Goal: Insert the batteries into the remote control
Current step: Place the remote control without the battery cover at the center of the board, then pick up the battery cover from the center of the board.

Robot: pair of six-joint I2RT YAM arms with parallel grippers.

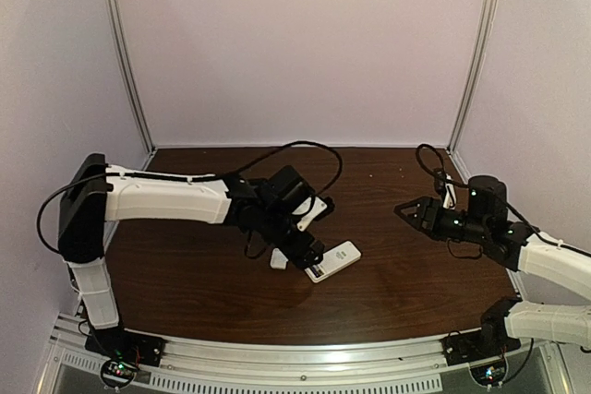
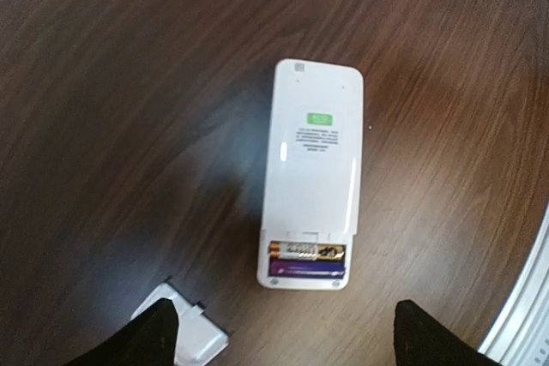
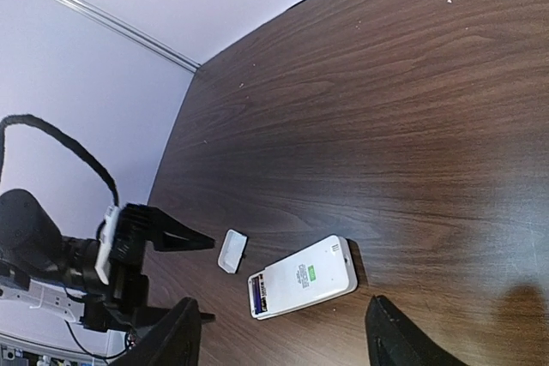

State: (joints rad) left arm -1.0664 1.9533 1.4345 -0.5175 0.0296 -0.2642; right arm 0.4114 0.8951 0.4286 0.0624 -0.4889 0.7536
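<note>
The white remote control (image 2: 313,160) lies back-up on the dark wooden table, its battery compartment uncovered at the near end. Two batteries lie side by side in it, a gold-and-dark one (image 2: 309,252) and a purple one (image 2: 306,270). My left gripper (image 2: 283,351) is open and empty, hovering just short of the compartment end, one dark finger on each side. In the top view it (image 1: 307,252) is over the remote's (image 1: 337,258) left end. My right gripper (image 1: 404,211) is open and empty, raised to the right, well away from the remote (image 3: 302,279).
A small flat white squarish plastic piece (image 2: 193,333) lies on the table left of the remote, partly under my left finger; it also shows in the top view (image 1: 279,259) and the right wrist view (image 3: 232,250). A metal rail (image 1: 277,357) runs along the table's near edge.
</note>
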